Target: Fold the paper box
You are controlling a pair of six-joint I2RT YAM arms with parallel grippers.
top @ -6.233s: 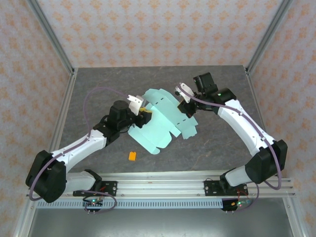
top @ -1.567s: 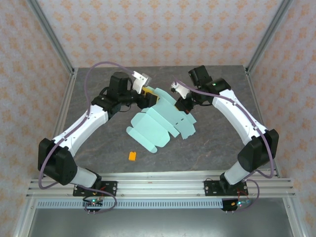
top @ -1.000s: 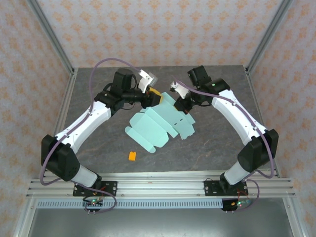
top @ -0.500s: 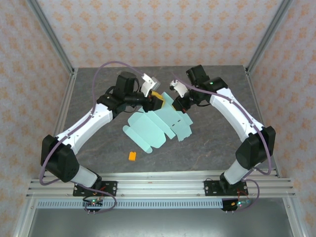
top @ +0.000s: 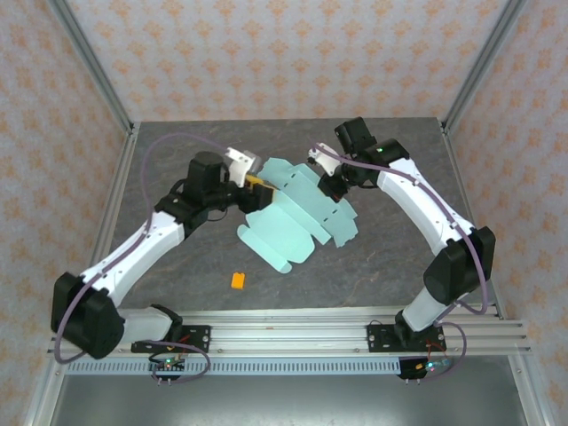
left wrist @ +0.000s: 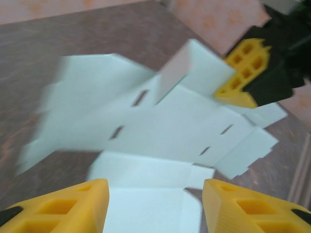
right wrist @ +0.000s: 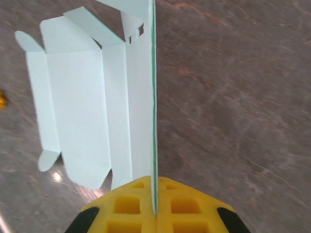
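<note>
The paper box is a flat die-cut sheet of pale mint-teal card, held unfolded above the middle of the grey table, with its flaps and small slots facing up. In the right wrist view the paper box mostly hangs above the table, while its far-right strip stands up and appears edge-on as a thin line.

The right gripper pinches that raised edge. Its yellow fingertips are pressed together with the card sandwiched between them. In the left wrist view the same yellow finger sits on an upturned flap at the sheet's far side.

The left gripper is at the sheet's far-left edge, just beside it. Its jaws stand apart, and the two yellow fingertips straddle the near panel of the paper box without clamping it. That view is blurred.

A tiny orange block lies on the table nearer the arm bases, apart from the sheet's near-left corner.
</note>
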